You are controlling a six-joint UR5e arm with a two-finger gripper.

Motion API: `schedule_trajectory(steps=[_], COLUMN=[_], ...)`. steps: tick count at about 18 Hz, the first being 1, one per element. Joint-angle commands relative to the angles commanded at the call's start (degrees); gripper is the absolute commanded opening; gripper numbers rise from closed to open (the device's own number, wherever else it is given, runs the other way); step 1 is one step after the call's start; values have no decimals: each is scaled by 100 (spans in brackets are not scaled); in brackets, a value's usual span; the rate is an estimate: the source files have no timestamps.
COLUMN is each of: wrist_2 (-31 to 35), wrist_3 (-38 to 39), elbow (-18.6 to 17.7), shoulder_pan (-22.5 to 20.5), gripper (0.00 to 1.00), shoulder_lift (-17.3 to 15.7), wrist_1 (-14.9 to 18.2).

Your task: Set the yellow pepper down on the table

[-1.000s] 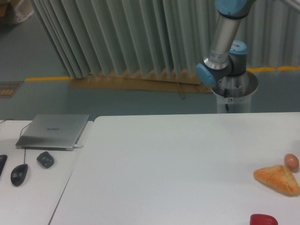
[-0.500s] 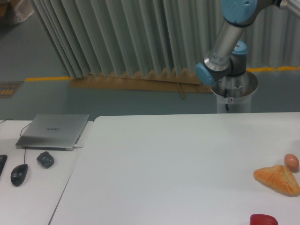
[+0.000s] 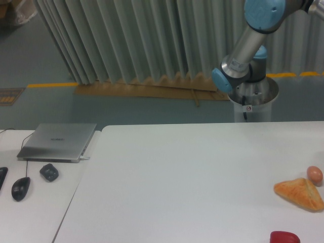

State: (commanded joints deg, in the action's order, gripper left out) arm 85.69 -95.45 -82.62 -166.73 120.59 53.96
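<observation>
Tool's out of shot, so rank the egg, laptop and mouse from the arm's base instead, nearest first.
1. egg, right edge of the table.
2. laptop, left, towards the back.
3. mouse, far left, towards the front.

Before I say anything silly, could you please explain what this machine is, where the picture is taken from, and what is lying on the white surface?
The grey tube with blue joints at the upper right is a robot arm, standing on a round metal base behind the table. The picture comes from one fixed camera looking across the table towards a pleated curtain. Only the arm's lower part shows; its jaws are out of the picture, so I cannot say whether it holds anything. On the table, near the right edge, lie a triangular piece of bread, a small brown egg just behind it, and a red pepper partly cut off at the bottom. No yellow pepper is visible. On the adjoining desk at left sit a closed laptop, a mouse and a small dark object.
</observation>
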Motion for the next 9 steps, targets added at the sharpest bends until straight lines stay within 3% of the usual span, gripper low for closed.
schedule_trajectory(steps=[9], wrist_2=[18], wrist_3=[88], elbow=[26], shoulder_pan=[35], gripper=[100], shoulder_lift=[140], wrist_1=[-9])
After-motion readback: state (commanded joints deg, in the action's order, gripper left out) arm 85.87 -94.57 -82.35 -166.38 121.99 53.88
